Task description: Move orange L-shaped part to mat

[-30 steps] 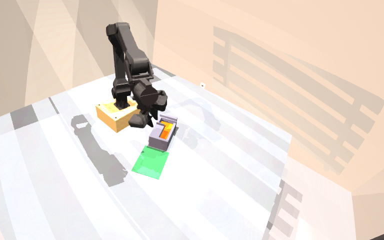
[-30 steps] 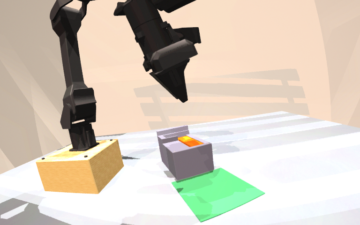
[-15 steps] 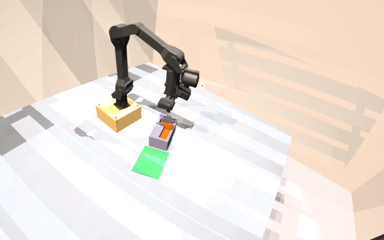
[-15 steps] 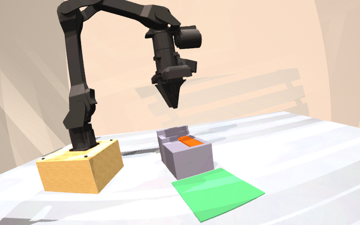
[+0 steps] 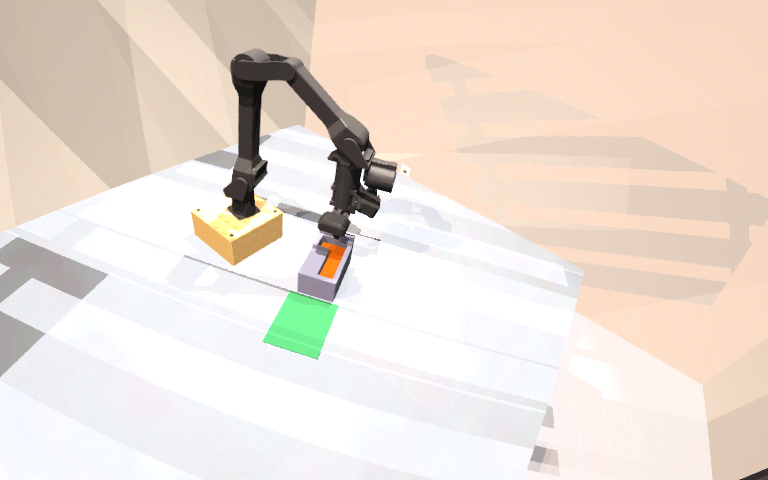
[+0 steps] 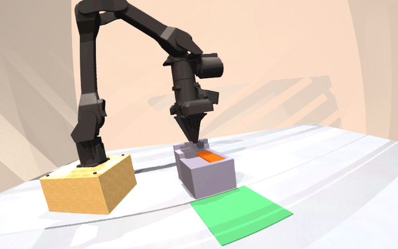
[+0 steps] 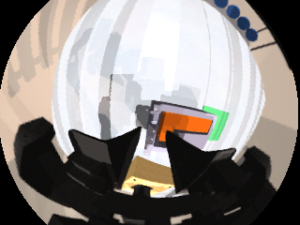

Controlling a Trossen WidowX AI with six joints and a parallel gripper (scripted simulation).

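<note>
The orange L-shaped part (image 5: 333,262) (image 6: 211,156) (image 7: 193,123) lies flat in the pocket of the grey tray (image 5: 315,286) (image 6: 215,180) (image 7: 199,140). Its L-shaped end is by the tray's taller end wall. My gripper (image 5: 336,236) (image 6: 195,142) (image 7: 154,131) points down over that end of the tray, partly open with nothing between its fingers. In the wrist view one fingertip overlaps the edge of the L-shaped end. Whether it touches the part cannot be told. The green mat (image 5: 300,325) (image 6: 241,212) (image 7: 220,125) lies bare beside the tray's opposite end.
The wooden base block (image 5: 214,235) (image 6: 71,195) (image 7: 150,174) of the arm stands to the left of the tray in the top and exterior views. The tray's taller end wall (image 6: 207,141) rises close to the fingertips.
</note>
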